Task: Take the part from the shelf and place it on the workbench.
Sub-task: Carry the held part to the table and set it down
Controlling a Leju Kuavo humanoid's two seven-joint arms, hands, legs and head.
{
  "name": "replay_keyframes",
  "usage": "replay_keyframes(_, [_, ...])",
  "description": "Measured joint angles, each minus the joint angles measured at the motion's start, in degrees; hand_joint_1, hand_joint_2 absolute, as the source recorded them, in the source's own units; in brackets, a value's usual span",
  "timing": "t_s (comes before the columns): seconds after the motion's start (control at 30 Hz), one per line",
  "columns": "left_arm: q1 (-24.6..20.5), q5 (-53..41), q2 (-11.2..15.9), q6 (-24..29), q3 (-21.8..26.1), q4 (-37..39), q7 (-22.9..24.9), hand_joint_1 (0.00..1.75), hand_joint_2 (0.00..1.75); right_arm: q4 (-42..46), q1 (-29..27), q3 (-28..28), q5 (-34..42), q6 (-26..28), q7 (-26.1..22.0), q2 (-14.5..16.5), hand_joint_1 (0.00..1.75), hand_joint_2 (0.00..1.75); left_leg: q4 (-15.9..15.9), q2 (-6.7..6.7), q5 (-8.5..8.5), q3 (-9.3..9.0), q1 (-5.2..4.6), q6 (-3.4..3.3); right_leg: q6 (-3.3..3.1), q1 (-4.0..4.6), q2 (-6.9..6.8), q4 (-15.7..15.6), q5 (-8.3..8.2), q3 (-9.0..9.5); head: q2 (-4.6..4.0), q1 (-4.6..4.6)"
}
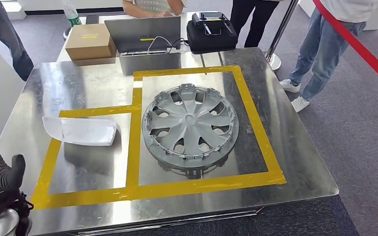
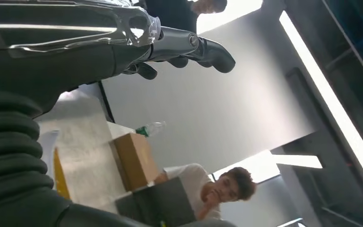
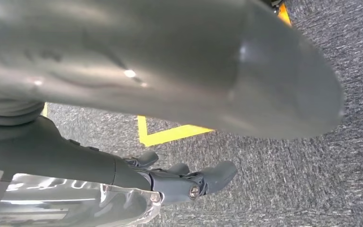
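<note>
Workbench (image 1: pixel 295 162) holds hubcap (image 1: pixel 190 125) and mirror cover (image 1: pixel 78 131).

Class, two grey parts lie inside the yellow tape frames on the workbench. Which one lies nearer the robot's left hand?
The flat, curved silver part in the smaller frame is nearer the left hand. The round spoked wheel cover lies in the larger frame, farther away.

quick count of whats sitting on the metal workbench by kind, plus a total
Grey wheel cover: 1
Mirror cover: 1
Total: 2, both on the workbench.
</note>
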State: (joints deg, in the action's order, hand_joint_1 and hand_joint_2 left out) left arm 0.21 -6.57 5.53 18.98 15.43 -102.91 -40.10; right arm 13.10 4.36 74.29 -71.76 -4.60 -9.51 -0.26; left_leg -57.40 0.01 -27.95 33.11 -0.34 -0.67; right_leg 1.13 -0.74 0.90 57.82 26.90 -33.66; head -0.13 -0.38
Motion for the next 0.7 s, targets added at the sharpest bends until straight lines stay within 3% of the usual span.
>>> replay_keyframes(0.33, [1.7, 2.1, -1.5, -5.4, -0.3, -9.8, 0.0, 0.0, 0.0, 0.0, 0.1, -0.1, -0.5, 0.0, 0.0, 0.0, 0.0, 0.0, -0.1, -0.04, -0.38, -0.29, -0.33, -0.39, 0.31, -0.27, -0.02, -0.1, 0.11, 0.43, 0.0, -0.01])
replay_keyframes(0.5, [2.0, 2.4, -2.1, -8.4, 0.1, -10.5, 0.0, 0.0, 0.0, 0.0, 0.0, -0.1, -0.7, -0.1, 0.0, 0.0, 0.0, 0.0, 0.1, 0.04, 0.01, -0.74, -0.47, -1.27, 1.14, -0.63, -0.03, 0.0, 0.18, 0.72, 0.0, -0.02])
replay_keyframes(0.57, [2.0, 2.3, -2.4, -9.4, 0.2, -10.6, 0.0, 0.0, 0.0, 0.0, 0.0, -0.1, -0.8, -0.1, 0.0, -0.1, 0.0, 0.0, 0.7, 0.24, 0.57, -0.79, -0.13, -1.75, 1.38, -0.66, -0.13, 2.7, 2.55, -0.3, 0.0, 0.05])
replay_keyframes(0.63, [2.3, 2.2, -2.7, -10.3, 0.3, -10.4, 0.0, 0.0, 0.0, 0.0, 0.0, -0.2, -0.9, -0.1, 0.0, -0.1, 0.0, 0.0, 0.8, 0.45, 0.79, -0.59, -0.02, -1.96, 1.57, -0.69, -0.22, 9.9, 6.94, -3.03, -0.01, 0.12])
replay_keyframes(0.7, [2.7, 2.2, -3.0, -11.2, 0.3, -10.1, 0.0, 0.0, 0.0, 0.0, 0.0, -0.2, -1.0, -0.1, 0.1, -0.1, 0.0, 0.0, 0.8, 0.59, 0.99, -0.34, -0.01, -1.88, 1.75, -0.71, -0.24, 15.9, 9.28, -5.01, -0.01, 0.1])
